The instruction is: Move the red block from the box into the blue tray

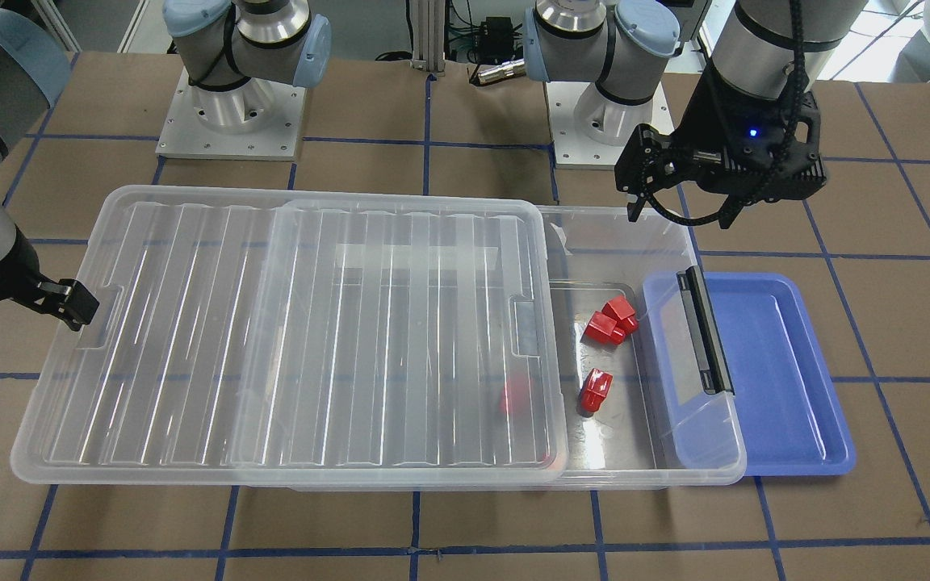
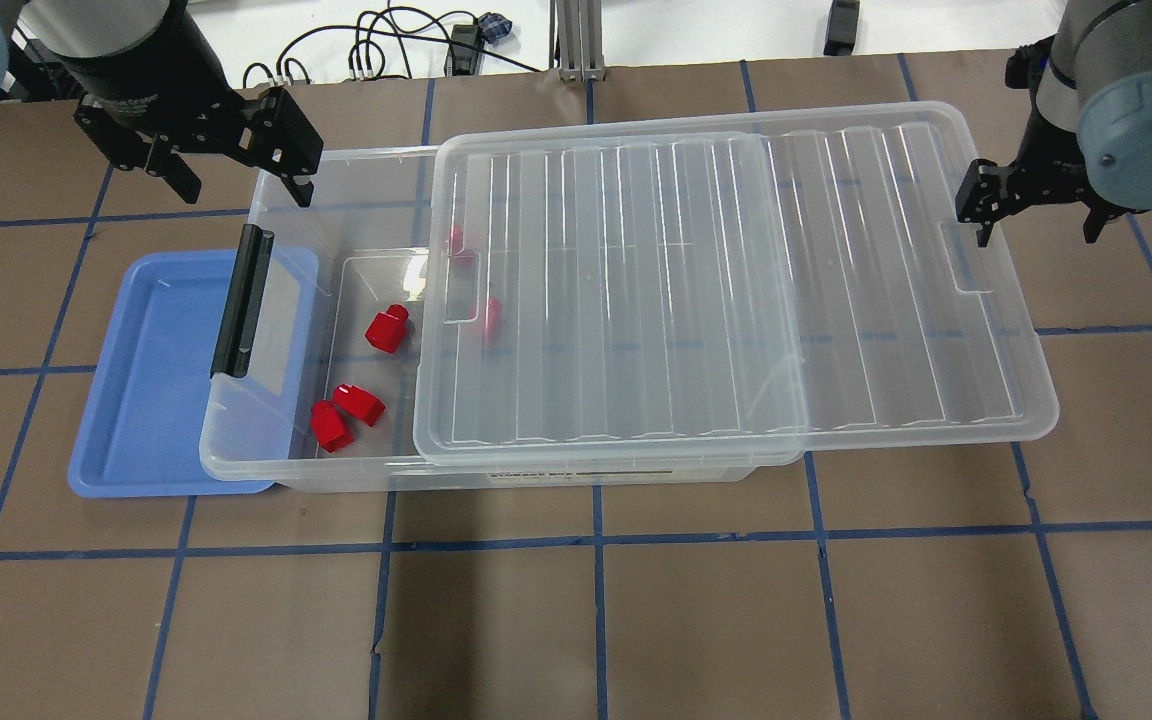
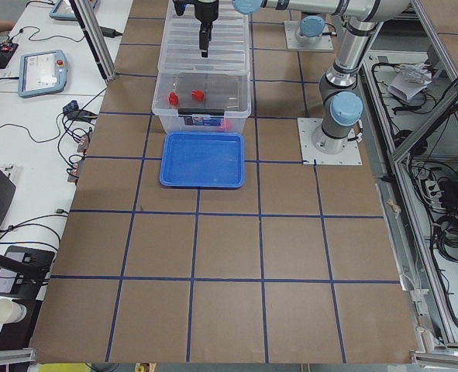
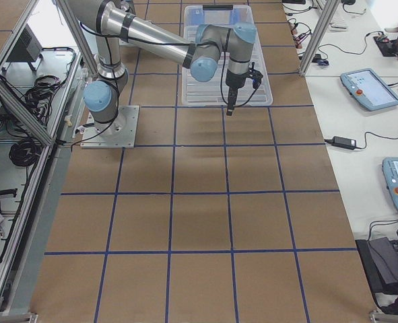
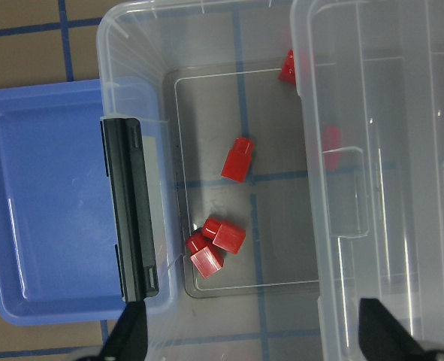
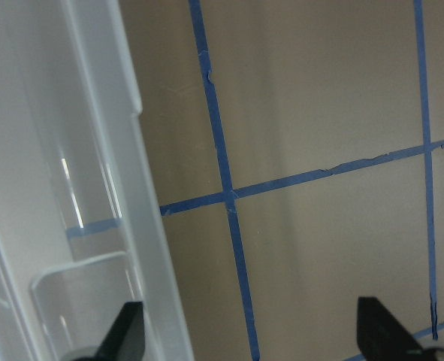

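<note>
The box (image 2: 356,470) is a clear bin whose ribbed lid (image 2: 716,300) is slid toward my right, leaving its left end uncovered. The red block (image 2: 387,328) lies alone on the box floor there; it also shows in the front view (image 1: 596,390) and the left wrist view (image 5: 238,159). The blue tray (image 2: 151,380) is empty, partly under the box's latch end. My left gripper (image 2: 236,170) is open and empty, above the box's far left corner. My right gripper (image 2: 1036,225) is open and empty beside the lid's right end.
A two-lobed red clump (image 2: 346,410) lies near the box's front wall. Two more red pieces (image 2: 491,315) show blurred under the lid. A black latch handle (image 2: 241,300) sits on the box's left end. Brown table with blue tape lines (image 2: 596,600).
</note>
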Controlling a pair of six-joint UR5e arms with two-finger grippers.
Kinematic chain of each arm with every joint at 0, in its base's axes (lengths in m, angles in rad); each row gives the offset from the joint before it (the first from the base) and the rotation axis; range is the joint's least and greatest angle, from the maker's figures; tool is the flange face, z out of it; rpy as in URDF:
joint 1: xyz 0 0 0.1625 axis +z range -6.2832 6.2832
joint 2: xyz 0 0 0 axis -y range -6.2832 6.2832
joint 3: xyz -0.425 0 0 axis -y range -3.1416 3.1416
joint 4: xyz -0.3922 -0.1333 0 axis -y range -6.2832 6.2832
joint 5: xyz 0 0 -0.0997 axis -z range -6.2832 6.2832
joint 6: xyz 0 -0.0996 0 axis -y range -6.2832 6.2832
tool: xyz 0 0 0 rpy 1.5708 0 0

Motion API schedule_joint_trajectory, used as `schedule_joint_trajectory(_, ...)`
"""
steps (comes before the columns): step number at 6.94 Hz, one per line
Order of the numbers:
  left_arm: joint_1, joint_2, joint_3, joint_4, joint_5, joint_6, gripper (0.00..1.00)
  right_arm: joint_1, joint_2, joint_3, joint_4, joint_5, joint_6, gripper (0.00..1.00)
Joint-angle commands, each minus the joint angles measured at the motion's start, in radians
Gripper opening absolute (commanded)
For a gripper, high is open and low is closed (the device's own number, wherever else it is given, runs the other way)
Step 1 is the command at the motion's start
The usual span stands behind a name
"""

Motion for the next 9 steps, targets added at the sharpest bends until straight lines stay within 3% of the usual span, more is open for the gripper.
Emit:
schedule_joint_trajectory(1, -0.005, -0.025, -0.035, 0.008, -0.008, 0.014, 1.00, 0.001, -0.006, -0.009, 0.000, 0.002, -0.009, 1.00)
schedule_joint_trajectory(2, -0.005, -0.039, -0.078, 0.025, -0.010, 0.020, 1.00, 0.018, -0.020, -0.023, -0.002, 0.049, -0.004, 1.00)
schedule_joint_trajectory(3, -0.005, -0.077, -0.133, 0.157, -0.013, 0.033, 1.00, 0.056, -0.051, -0.056, 0.005, 0.112, 0.004, 1.00)
schedule_joint_trajectory(5, -0.003, -0.136, -0.210, 0.298, -0.011, 0.062, 1.00, 0.168, -0.115, -0.179, 0.252, 0.204, 0.014, 1.00)
schedule_joint_trajectory(6, -0.003, -0.163, -0.215, 0.312, -0.011, 0.056, 1.00, 0.211, -0.123, -0.224, 0.271, 0.267, 0.048, 1.00)
schedule_joint_trajectory(9, -0.003, -0.241, -0.253, 0.396, -0.013, 0.051, 1.00, 0.250, -0.117, -0.224, 0.279, 0.263, 0.076, 1.00)
